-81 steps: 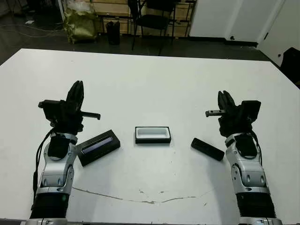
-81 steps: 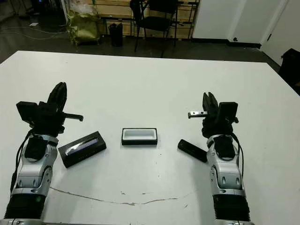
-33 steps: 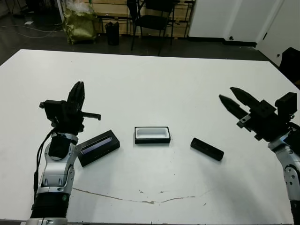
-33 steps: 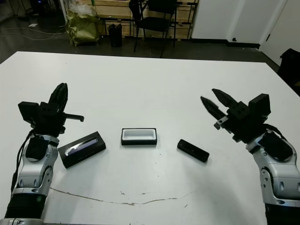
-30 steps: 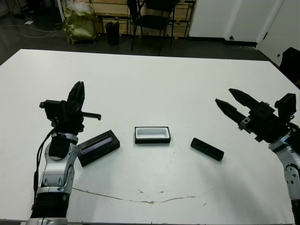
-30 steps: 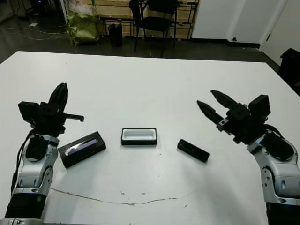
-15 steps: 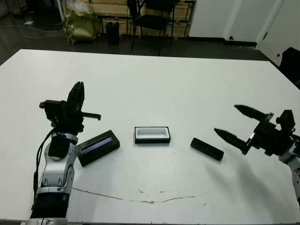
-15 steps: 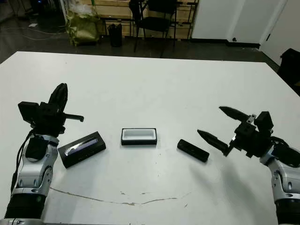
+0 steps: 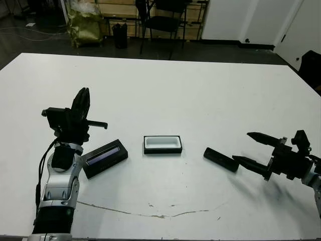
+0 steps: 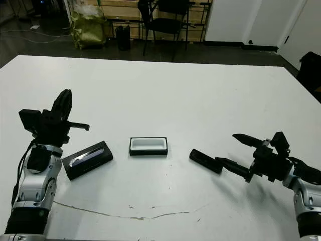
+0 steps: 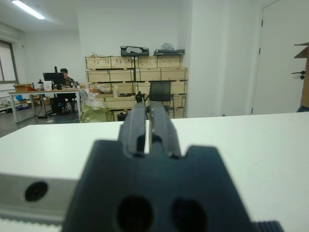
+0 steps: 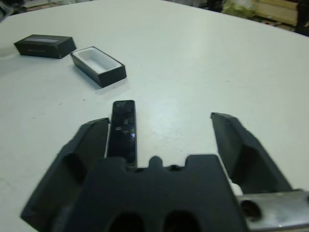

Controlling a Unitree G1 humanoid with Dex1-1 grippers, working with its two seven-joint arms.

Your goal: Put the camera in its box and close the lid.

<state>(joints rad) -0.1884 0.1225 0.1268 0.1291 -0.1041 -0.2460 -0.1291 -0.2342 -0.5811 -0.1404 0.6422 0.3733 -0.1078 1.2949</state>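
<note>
The broad white table [image 9: 165, 85] lies mostly bare. Lower right, the spread-fingered right gripper [image 9: 249, 149] nears the slim black camera bar [image 9: 220, 159], beside the centred white-lined black tray [image 9: 163, 144]; the left gripper [image 9: 83, 99] is pressed closed above the grey-striped lid [image 9: 105, 158].

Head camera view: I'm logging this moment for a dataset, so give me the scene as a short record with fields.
table: white, bearing three black items in a row
lid: black with a greyish strip, on the robot's left, lying flat
box: open tray with white lining, in the middle, nothing in it
camera: slim black bar, to the right of the box, lying flat on the table
left gripper: raised beside the lid, fingers together, holding nothing
right gripper: low at the camera's right end, fingers spread, not gripping it
task progress: camera not yet picked up; box not yet closed
</note>
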